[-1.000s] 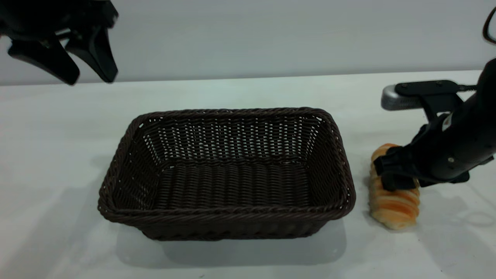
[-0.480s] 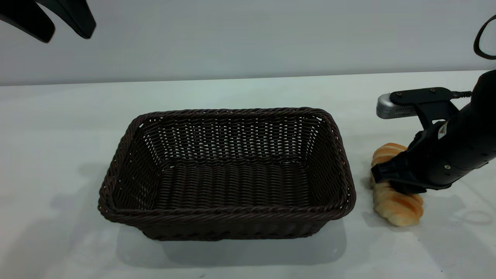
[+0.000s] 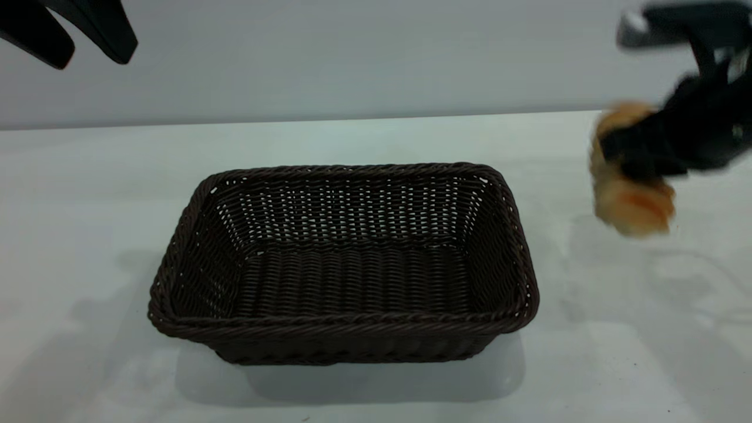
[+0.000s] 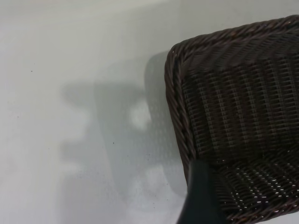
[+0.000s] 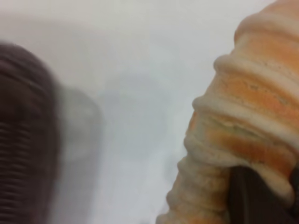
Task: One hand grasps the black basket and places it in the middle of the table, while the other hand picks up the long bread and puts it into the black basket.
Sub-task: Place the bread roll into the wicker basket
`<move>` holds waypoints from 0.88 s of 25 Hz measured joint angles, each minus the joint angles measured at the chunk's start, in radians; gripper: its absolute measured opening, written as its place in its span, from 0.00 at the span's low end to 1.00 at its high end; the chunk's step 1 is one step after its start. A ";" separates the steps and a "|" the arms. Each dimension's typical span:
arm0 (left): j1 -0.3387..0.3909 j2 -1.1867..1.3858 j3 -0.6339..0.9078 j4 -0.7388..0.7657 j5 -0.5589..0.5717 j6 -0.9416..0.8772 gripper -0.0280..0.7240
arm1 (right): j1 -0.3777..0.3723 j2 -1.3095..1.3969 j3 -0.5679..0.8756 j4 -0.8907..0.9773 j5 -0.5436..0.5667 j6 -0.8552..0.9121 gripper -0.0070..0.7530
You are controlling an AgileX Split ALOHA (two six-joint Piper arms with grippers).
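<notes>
Black basket [image 3: 343, 264] sits empty at roughly the centre of the table [image 3: 88, 188], resting flat, long side toward the exterior camera; that placement step looks done. Left gripper [image 3: 67, 35] hangs high at about 10 o'clock from the basket, well clear of the rim, its two fingers spread apart and holding nothing; the left wrist view looks down on one basket corner [image 4: 187, 65] with one finger at the frame edge. Right gripper [image 3: 640, 155] is at about 2 o'clock from the basket, off the table, jaws clamped across the middle of the long bread [image 3: 631, 200], which hangs lengthwise below them. Right wrist view confirms: ridged bread [image 5: 243, 130] close up, a dark finger pressed against it, basket wall [image 5: 23, 140] off to one side. Judgement: bread grasped and airborne, not yet over the basket. Left to do: carry it across the right rim, lower, release inside.
</notes>
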 joint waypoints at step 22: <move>0.000 -0.267 0.006 0.036 0.107 -0.007 0.82 | 0.380 0.121 0.008 -0.099 -0.326 0.054 0.30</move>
